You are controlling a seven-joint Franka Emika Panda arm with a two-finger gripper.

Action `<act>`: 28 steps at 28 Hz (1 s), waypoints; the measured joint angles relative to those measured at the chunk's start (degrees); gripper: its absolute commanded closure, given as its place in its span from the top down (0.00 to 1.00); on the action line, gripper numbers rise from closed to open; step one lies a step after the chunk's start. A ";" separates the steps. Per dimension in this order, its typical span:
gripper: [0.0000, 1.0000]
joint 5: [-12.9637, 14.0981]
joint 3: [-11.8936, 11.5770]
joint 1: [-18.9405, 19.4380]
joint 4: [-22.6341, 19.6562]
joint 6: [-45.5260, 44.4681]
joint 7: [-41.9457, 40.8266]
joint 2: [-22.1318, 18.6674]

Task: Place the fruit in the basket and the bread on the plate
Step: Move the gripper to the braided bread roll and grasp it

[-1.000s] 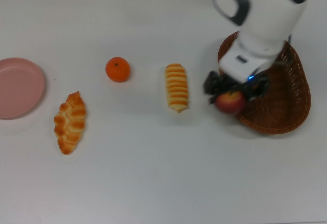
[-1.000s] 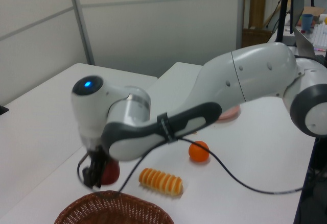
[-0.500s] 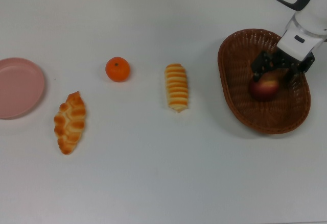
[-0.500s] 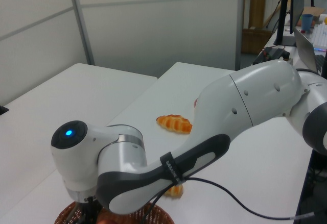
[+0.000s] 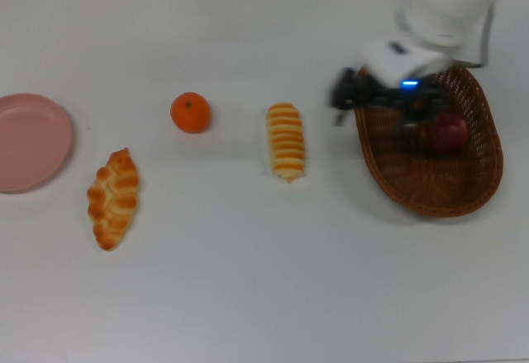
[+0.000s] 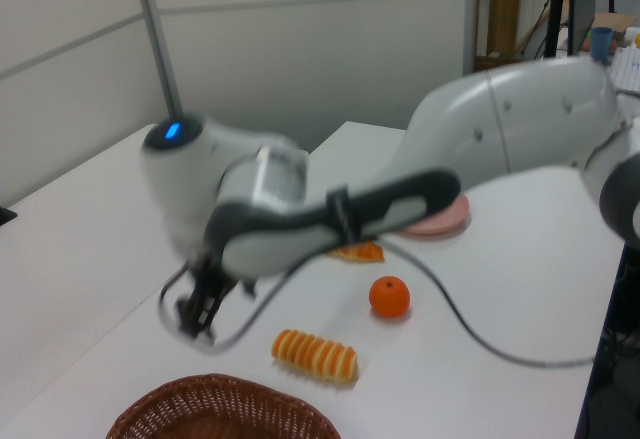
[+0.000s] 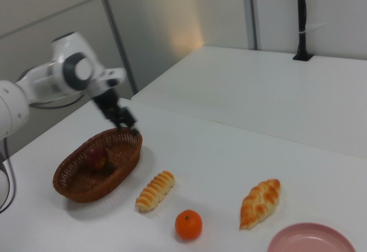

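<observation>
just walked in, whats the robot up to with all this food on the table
A Franka arm is sorting it. The red fruit lies in the wicker basket, and the gripper hangs above the basket's rim, holding nothing. The mandarin, the striped roll and the braided loaf lie on the table. The pink plate has nothing on it.

Office or lab, white desks [image 7: 275, 91], partition walls [image 6: 300, 49], monitor stand [image 7: 301, 19]

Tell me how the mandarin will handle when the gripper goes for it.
The mandarin looks round and smooth, so it would probably roll if nudged off-centre. It sits apart from the striped roll, leaving room. It probably stays firm when squeezed.
</observation>
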 measured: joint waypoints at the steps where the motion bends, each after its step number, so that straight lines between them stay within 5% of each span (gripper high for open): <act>1: 1.00 0.58 -0.04 -2.76 -0.97 -0.17 -2.77 -1.31; 11: 1.00 2.95 -0.29 -22.29 -5.82 0.32 -21.71 -4.49; 19: 1.00 3.01 -0.29 -28.81 -9.66 7.79 -29.11 -3.31; 28: 1.00 1.68 -0.42 -33.89 -10.97 18.93 -30.95 3.98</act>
